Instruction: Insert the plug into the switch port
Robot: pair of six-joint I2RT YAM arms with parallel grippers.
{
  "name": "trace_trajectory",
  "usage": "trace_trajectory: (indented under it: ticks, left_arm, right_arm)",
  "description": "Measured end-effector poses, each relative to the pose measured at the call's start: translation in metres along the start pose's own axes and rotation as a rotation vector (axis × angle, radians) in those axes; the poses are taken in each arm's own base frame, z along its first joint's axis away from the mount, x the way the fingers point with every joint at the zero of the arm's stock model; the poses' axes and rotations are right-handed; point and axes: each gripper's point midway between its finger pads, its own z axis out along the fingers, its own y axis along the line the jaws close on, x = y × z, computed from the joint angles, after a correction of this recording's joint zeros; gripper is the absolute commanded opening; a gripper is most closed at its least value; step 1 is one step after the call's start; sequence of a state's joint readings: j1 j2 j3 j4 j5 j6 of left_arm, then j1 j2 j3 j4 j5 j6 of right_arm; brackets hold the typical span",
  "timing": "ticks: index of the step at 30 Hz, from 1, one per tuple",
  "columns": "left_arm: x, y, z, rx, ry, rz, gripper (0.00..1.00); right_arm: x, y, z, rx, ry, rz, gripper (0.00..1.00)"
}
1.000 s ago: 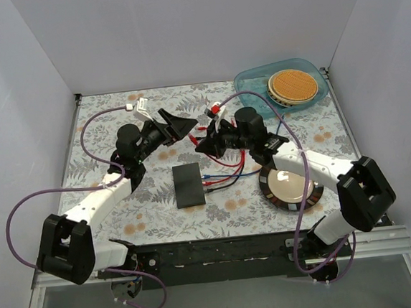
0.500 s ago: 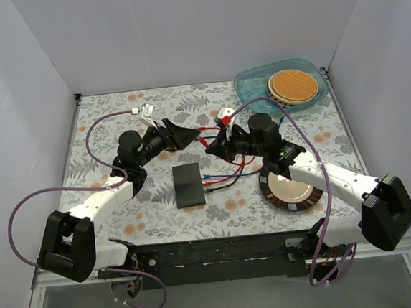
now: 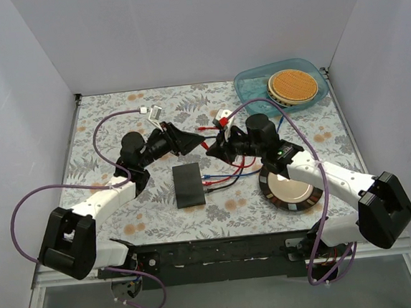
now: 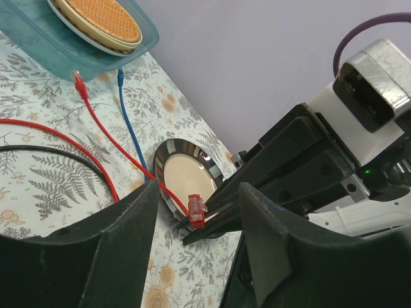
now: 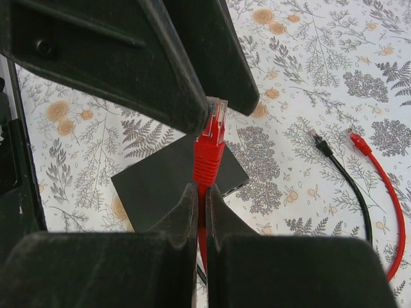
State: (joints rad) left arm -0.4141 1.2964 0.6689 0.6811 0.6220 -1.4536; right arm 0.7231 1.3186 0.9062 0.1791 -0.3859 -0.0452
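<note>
No writing, label, brand or number can be read in any view; the switch box [image 3: 188, 185] on the table [image 3: 101, 113] shows a plain matte-black top.

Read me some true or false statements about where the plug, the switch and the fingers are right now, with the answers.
1. The right fingers grip a red plug. True.
2. The plug is in the switch. False: it is held up in the air, apart from the switch.
3. The left fingers are open. True.
4. The dish sits in the tray. False: it lies on the table, apart from the tray.
</note>
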Motion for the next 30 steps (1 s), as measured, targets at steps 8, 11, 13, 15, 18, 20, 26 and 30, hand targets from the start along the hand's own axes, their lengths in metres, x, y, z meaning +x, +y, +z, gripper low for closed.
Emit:
trace_trajectory:
  ticks: [8, 11, 13, 15, 18, 20, 26, 30]
  left_arm:
    - [0.010, -0.001, 0.006, 0.011, 0.036, 0.002, 0.00]
    - [0.009, 0.000, 0.007, 0.004, 0.038, 0.003, 0.00]
    - [0.009, 0.000, 0.007, 0.000, 0.040, 0.003, 0.00]
    - [0.009, 0.000, 0.008, -0.006, 0.040, 0.002, 0.00]
    - [0.008, 0.002, 0.009, -0.022, 0.039, -0.003, 0.00]
    - [0.008, 0.005, 0.010, -0.043, 0.041, -0.013, 0.00]
    - [0.003, 0.018, 0.013, -0.140, 0.026, -0.039, 0.00]
    - [0.003, 0.025, 0.012, -0.187, 0.018, -0.052, 0.00]
  right_arm:
    - [0.004, 0.001, 0.002, -0.013, 0.013, 0.008, 0.01]
    - [0.003, 0.001, 0.003, -0.014, 0.013, 0.011, 0.01]
    - [0.003, 0.001, 0.003, -0.015, 0.014, 0.015, 0.03]
    - [0.003, 0.001, 0.004, -0.014, 0.017, 0.017, 0.22]
    - [0.002, -0.001, 0.005, -0.007, 0.024, 0.028, 0.50]
    - [0.000, -0.004, 0.005, 0.009, 0.024, 0.027, 0.70]
    - [-0.001, -0.014, 0.005, 0.067, 0.025, 0.031, 0.74]
    - [-0.005, -0.018, 0.005, 0.110, 0.024, 0.026, 0.71]
